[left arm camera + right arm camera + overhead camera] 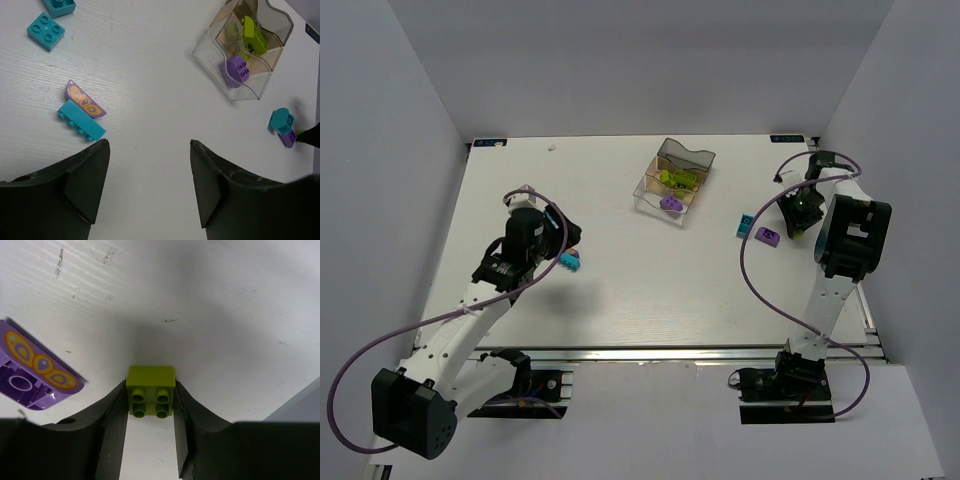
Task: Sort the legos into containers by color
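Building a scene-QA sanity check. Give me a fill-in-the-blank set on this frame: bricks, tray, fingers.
1. The pinched brick between the right fingers is ___ in colour.
2. Between the left fingers, which stand apart above the table, there is ___.
3. In the tray, in the compartment next to the lime bricks, the single brick is ___.

Missing words: lime green; nothing; purple.
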Controlling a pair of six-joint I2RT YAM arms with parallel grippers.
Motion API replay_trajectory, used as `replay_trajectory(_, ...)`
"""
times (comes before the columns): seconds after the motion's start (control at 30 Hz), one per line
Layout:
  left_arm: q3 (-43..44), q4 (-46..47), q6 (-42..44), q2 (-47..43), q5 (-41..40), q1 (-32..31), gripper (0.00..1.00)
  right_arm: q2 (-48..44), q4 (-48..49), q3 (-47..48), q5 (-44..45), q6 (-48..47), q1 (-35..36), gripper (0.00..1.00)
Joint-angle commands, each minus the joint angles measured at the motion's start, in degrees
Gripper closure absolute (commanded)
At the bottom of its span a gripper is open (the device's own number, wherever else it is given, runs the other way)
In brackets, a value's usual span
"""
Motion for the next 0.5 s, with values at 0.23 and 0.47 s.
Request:
replay_trajectory(0.23,-0.73,-0.4,-1.72,-2.06,-1.05,0.34,0.25,-4.24,-1.51,3.84,-4.73,-1.38,0.17,0.9)
replay_trajectory(0.47,-0.64,-1.81,-1.81,-1.62,-0.69,0.34,0.25,-9.79,-1.25,10.7,-17.57,0.2,5.34,1.0)
